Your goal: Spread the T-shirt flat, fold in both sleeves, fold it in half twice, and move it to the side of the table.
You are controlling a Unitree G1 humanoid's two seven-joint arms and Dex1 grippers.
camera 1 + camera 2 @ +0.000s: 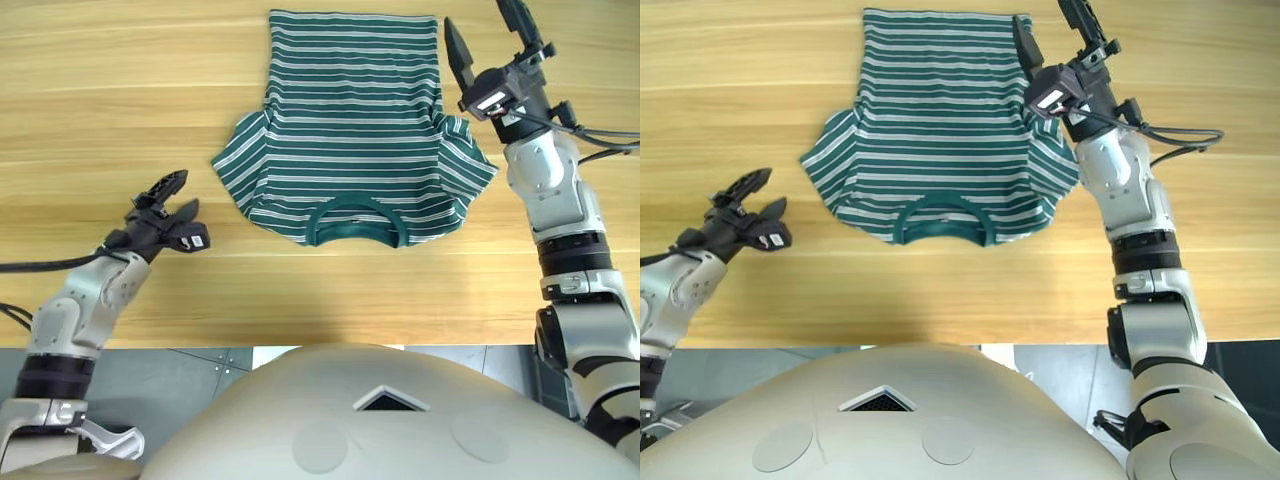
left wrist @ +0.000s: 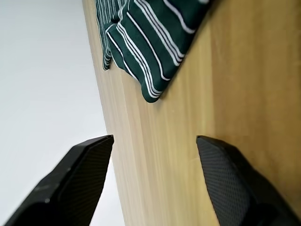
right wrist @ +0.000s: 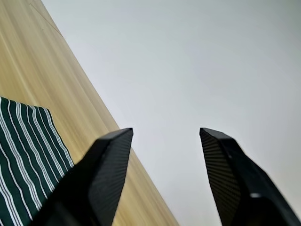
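Lying on the wooden table [image 1: 100, 100], the green striped T-shirt [image 1: 350, 130] had its collar [image 1: 357, 215] toward the robot and its hem on the far side, with both short sleeves spread out to the sides. The left pincer [image 1: 186, 191] hung released, fingers spread, above bare wood just beside the shirt. The right pincer [image 1: 476, 14] was released too, fingers wide apart, raised near the shirt's far right corner and grasping nothing.

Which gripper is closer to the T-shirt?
The left gripper, open just beside the T-shirt's left sleeve; the right gripper is raised high above the table.
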